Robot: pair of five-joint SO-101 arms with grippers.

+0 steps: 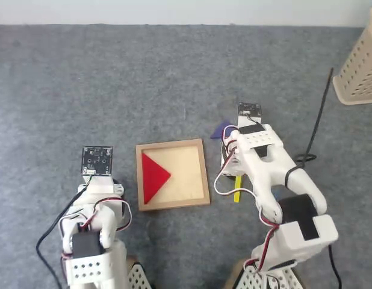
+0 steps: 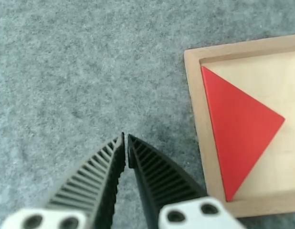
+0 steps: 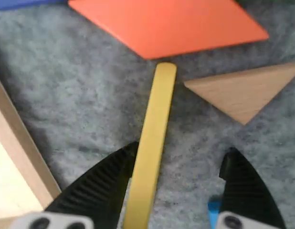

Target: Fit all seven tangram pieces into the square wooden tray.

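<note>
carpet: grey carpet (image 1: 114,78) covers the whole table; a slotted basket (image 1: 362,66) sits at the far right edge, out of play.
right arm: right arm (image 1: 264,159) stands just right of the tray, wrist bent down over the loose pieces.
left arm: left arm (image 1: 96,208) is parked near-left, left of the tray.
tray: square wooden tray (image 1: 172,143) lies centre, between the two arms, mostly bare floor.
red triangle: red triangle (image 1: 153,174) is seated flat against the tray's left wall, point aimed right. One of seven in, by my count.
orange piece: orange piece (image 3: 166,24) lies flat on the carpet just past one end of the yellow strip, not touching it as far as I can tell.
wooden triangle: wooden triangle (image 3: 243,93) is just beside that same end, apart from it.
yellow strip: yellow strip (image 1: 237,189) lies on the carpet just right of the tray, long axis near-to-far, roughly parallel to the tray's right wall.
dark blue piece: dark blue piece (image 1: 222,129) pokes out on the far side of the right arm.
light blue piece: light blue piece (image 3: 213,210), a sliver by one finger.
right gripper: right gripper (image 3: 181,150) is spread wide, nothing clamped; the strip runs lengthwise between the jaws, hard against one finger with a big gap to the other.
left gripper: left gripper (image 2: 126,137) has jaws together, empty, over bare carpet left of the tray.
key relation: the strip is already inside the right jaws and aligned with them, so closing would pinch its narrow width. Tray is directly left of it. Right arm's job; left is a tray-width away.
</note>
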